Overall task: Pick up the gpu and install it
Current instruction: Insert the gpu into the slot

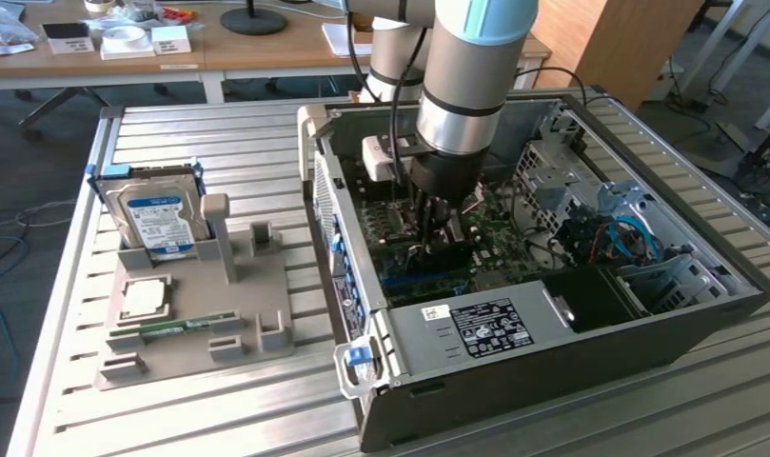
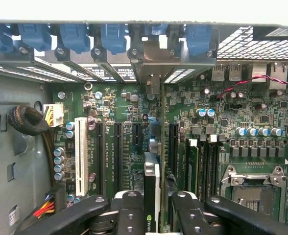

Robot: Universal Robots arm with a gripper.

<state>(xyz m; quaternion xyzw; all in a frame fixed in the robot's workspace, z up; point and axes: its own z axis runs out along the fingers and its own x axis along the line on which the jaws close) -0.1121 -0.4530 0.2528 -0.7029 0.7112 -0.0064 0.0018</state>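
One thin green circuit card with black cooler, the gpu [image 2: 153,188], stands on edge between my two black fingers [image 2: 129,208], over the green motherboard [image 2: 134,127] inside the open grey computer case [image 1: 486,333]. My claw [image 2: 153,210] is narrowed about the card; whether the pads press it, I cannot tell. The card's long axis runs parallel to the black expansion slots [image 2: 109,147], toward the rear bracket wall with blue clips [image 2: 114,36]. Slots flank it closely on both sides. The case rests on the slatted metal counter [image 1: 207,133].
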